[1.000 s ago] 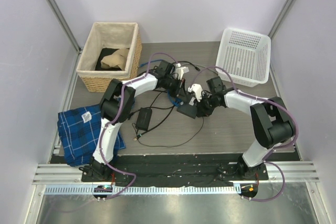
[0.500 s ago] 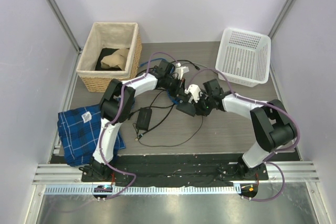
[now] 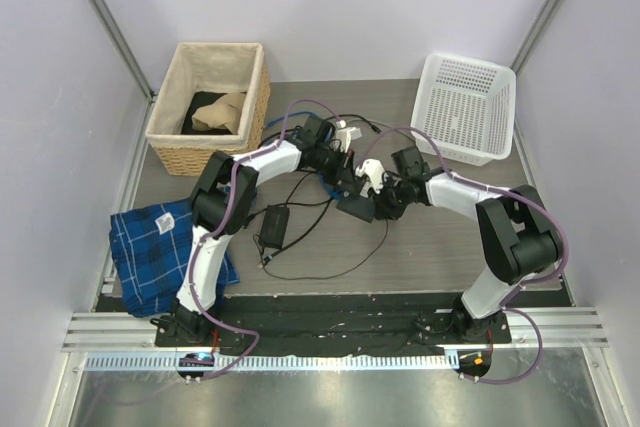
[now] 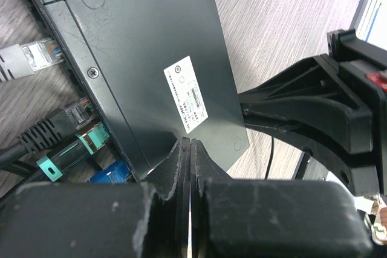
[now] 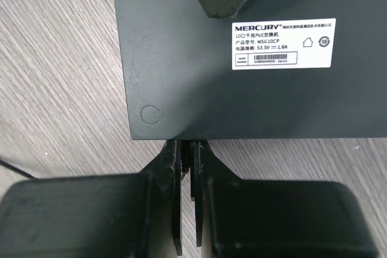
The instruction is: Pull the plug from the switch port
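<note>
The switch port [image 4: 139, 58] is a flat black box with a white label [image 5: 283, 43], lying mid-table [image 3: 352, 209]. Its socket side carries a grey plug [image 4: 36, 57], a black one [image 4: 57, 128], a green one [image 4: 81, 146] and a blue one [image 4: 109, 174]. My left gripper [image 4: 190, 143] is shut, with its tips over the box's top near the label. My right gripper [image 5: 187, 144] is against the box's other edge, near one corner. It is shut on a thin black plug [image 5: 195, 155] there. Whether that plug is seated is hidden.
A wicker basket [image 3: 207, 92] with cloth stands back left and a white plastic basket [image 3: 465, 107] back right. A blue plaid cloth [image 3: 160, 247] lies at the left edge. A black power adapter [image 3: 272, 225] lies left of the switch, its cable looping in front.
The right arm and the switch swayed slightly left, then came back. Both grippers stay shut as before.
</note>
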Robot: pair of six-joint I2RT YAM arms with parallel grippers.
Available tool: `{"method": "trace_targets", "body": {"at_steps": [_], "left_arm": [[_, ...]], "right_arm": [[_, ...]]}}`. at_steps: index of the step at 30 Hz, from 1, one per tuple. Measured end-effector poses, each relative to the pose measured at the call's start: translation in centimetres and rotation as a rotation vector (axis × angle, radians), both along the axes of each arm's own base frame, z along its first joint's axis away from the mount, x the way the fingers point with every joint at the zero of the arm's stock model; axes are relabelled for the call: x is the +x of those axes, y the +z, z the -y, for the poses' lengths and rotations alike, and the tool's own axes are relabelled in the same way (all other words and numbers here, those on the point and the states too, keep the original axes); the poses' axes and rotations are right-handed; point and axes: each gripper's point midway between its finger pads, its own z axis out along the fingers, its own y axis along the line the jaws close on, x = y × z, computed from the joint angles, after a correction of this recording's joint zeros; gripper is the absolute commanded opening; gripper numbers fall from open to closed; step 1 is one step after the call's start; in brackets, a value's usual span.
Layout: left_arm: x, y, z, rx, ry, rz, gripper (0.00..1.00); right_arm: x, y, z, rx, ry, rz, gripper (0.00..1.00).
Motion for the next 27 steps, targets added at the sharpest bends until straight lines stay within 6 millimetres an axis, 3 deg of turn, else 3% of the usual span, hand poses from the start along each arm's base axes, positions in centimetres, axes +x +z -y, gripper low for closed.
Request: {"method": "trace_targets", "body": {"at_steps": [18, 27], "left_arm": [[0.1, 0.0, 0.0, -0.002, 0.001, 0.004, 0.0], [0.2, 0.0, 0.0, -0.001, 0.005, 0.007, 0.0]], "right_arm": [[0.0, -0.2, 1.0, -0.018, 0.025, -0.083, 0.01], [0.3, -0.3, 1.4, 0.041, -0.035, -0.294, 0.02]]}}
